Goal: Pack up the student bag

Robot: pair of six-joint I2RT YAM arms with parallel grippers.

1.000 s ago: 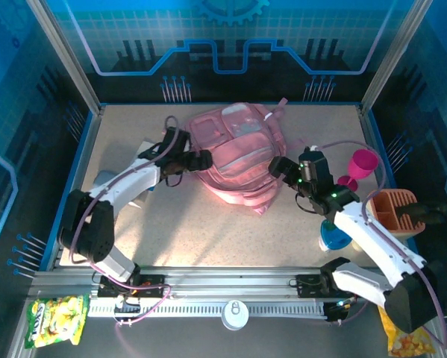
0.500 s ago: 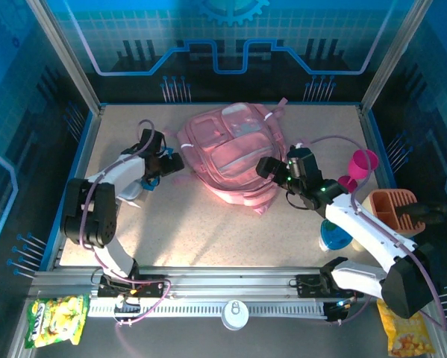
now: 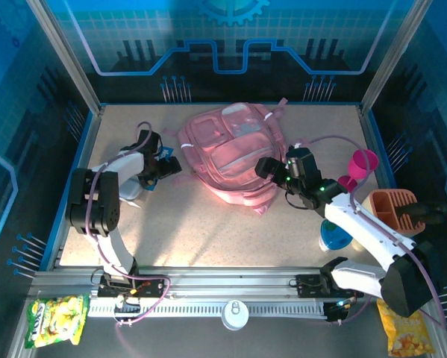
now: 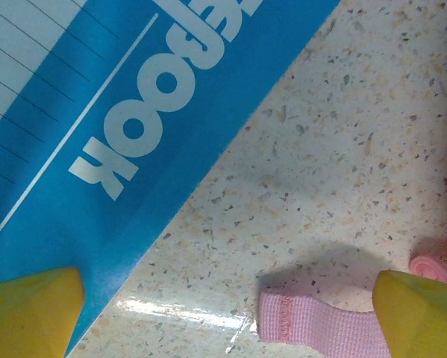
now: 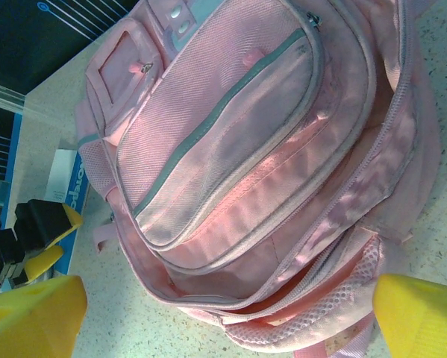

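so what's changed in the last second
The left fingers pulled back left, away from the student bag, and now hang over a blue notebook. The right fingers edged left toward the bag. Both stayed open, holding nothing. The magenta cup and orange holder did not move.

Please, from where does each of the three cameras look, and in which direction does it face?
Top external: above and behind the bases, looking down at the table; the left arm and right arm show.
Left wrist: low over the table, facing down at a blue notebook and a pink strap; the left fingers frame it.
Right wrist: facing the pink backpack and its front pockets, between the right fingers.
Shared: top external and right wrist both show the backpack and the left fingers.
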